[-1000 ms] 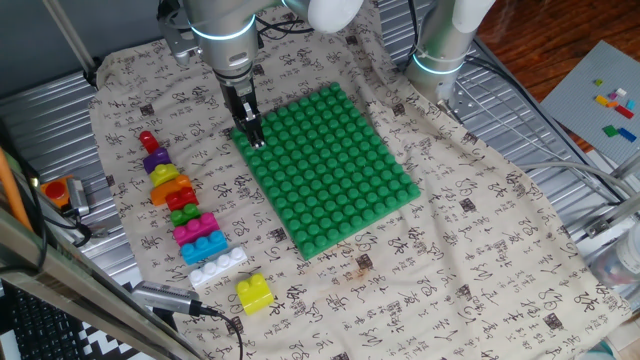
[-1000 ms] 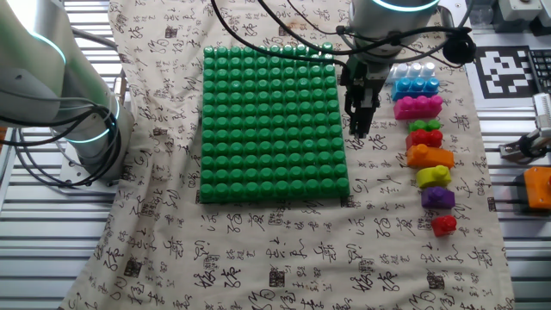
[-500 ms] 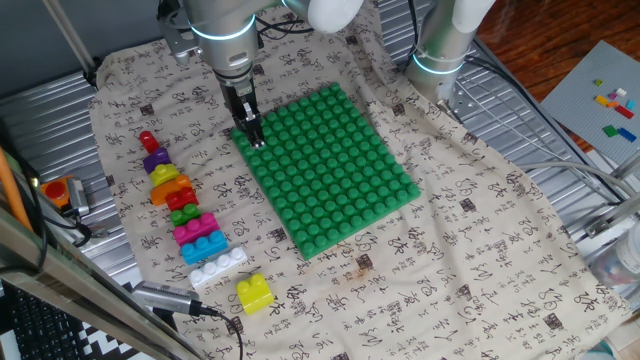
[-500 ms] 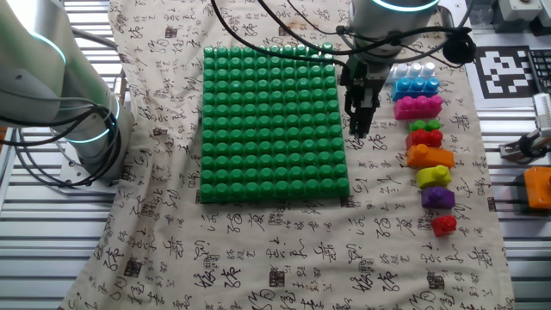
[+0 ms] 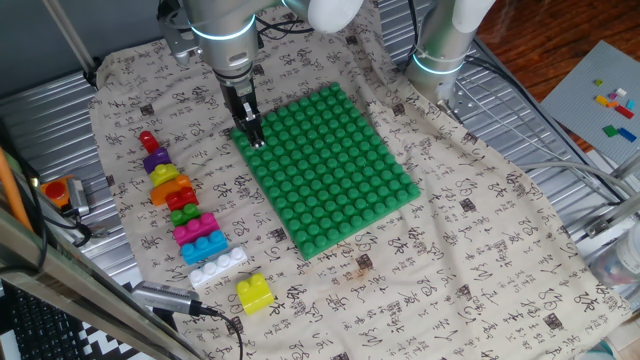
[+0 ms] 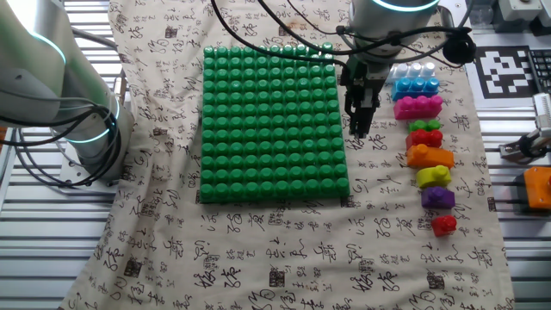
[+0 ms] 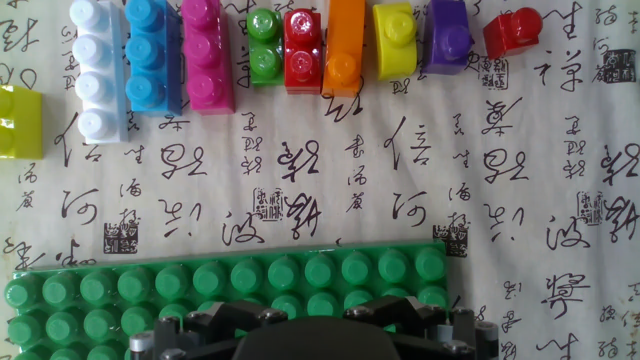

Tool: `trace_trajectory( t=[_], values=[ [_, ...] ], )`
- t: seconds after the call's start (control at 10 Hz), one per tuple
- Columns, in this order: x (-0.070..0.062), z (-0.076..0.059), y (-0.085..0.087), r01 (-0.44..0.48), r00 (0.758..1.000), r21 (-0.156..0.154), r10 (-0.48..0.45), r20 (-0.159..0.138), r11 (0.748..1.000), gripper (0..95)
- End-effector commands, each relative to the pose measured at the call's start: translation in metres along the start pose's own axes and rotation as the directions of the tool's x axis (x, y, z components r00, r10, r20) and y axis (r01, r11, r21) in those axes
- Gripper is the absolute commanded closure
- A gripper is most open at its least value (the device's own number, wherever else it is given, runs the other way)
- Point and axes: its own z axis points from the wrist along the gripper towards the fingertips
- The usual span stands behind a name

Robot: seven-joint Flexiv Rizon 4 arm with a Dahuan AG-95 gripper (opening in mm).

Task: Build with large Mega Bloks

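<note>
From my hand view, left to right, the bricks lie in a row on the cloth (image 7: 400, 190) above me: a yellow brick (image 7: 18, 120) at the far edge, then white (image 7: 95, 68), blue (image 7: 152, 55), pink (image 7: 205, 55), a small green (image 7: 264, 55) touching a red one (image 7: 302, 50), orange (image 7: 343, 50), yellow (image 7: 394, 40), purple (image 7: 447, 38), and a lone red stud (image 7: 512, 32). The baseplate (image 7: 230, 290) sits under my fingers, its edge between me and the row.

The move, I judge, turns on this: every brick lies off the plate's edge, across bare cloth from me, and the longer bricks run with their long axis pointing away from me, across the row. So I must travel outward over the edge, then close across a brick's short width.

In one fixed view my gripper (image 5: 255, 138) hangs high over the plate's corner nearest the bricks; in the other fixed view, the gripper (image 6: 358, 129) sits just at the plate's edge, beside the pink brick. My jaws are wide open and hold nothing; the tips are well clear of the plate.
</note>
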Motion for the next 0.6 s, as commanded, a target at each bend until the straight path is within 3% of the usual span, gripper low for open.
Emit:
trace_trajectory(
  t=[0.1,0.2,0.6],
  values=[
    [0.0001,0.0,0.0,0.0,1.0,0.0,0.0,0.0,1.0,0.0],
    [0.0001,0.0,0.0,0.21,0.977,-0.04,-0.208,0.047,0.977,95.0],
    [0.0001,0.0,0.0,0.216,0.976,-0.036,-0.215,0.046,0.976,95.0]
  ],
)
